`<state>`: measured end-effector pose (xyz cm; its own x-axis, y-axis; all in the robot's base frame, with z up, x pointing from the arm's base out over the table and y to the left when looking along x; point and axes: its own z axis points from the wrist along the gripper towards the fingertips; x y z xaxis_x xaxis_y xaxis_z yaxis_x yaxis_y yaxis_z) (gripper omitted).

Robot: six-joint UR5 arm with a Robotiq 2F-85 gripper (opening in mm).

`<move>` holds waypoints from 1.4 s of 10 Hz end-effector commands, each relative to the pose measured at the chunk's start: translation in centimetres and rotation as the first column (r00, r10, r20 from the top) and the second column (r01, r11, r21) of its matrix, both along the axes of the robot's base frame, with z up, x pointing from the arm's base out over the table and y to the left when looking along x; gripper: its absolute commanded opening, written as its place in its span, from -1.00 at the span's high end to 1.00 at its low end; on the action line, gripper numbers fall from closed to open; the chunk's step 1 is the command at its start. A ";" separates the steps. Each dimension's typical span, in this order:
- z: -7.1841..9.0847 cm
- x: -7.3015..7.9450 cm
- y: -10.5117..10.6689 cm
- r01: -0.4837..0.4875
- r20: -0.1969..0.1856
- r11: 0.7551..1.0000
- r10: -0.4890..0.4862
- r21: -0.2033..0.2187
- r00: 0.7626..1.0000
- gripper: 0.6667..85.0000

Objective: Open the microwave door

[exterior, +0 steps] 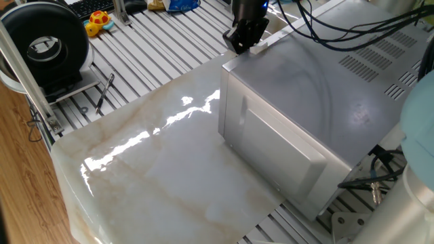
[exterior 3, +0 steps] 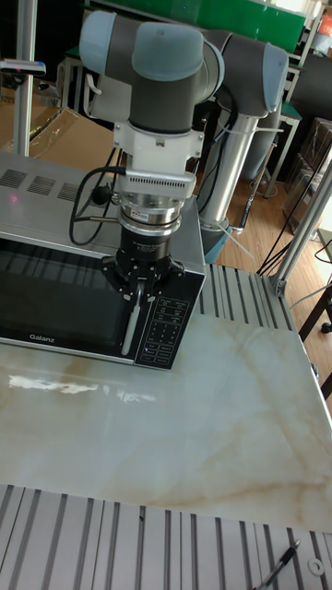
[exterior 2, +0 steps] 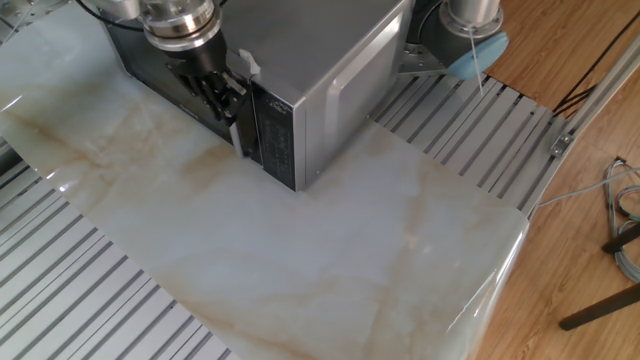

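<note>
The microwave stands on the marble counter, at its far edge, and it is the biggest thing there. In the tall fixed view its front faces the camera: the door has a dark glassy face with the word "Galanz" at the bottom left, and it lies flat against the box, closed as far as I can see. To the right of the door is the keypad, and between them runs a pale vertical handle.

The hand hangs from the arm straight down in front of the microwave, at the top of the handle. Its dark fingers stand on both sides of the handle's upper end. I cannot tell from any view whether they press on it or only stand close around it.

In one fixed view the hand is at the far top corner of the microwave, and a yellow toy lies behind on the slatted surface.
</note>
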<state>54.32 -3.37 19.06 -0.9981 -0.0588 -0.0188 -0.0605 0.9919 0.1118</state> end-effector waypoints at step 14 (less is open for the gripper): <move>0.9 1.6 -1.2 -0.046 0.026 0.997 0.048 -0.062 0.999 -0.26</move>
<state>55.60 -4.26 19.20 -0.9958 -0.0900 -0.0151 -0.0907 0.9943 0.0552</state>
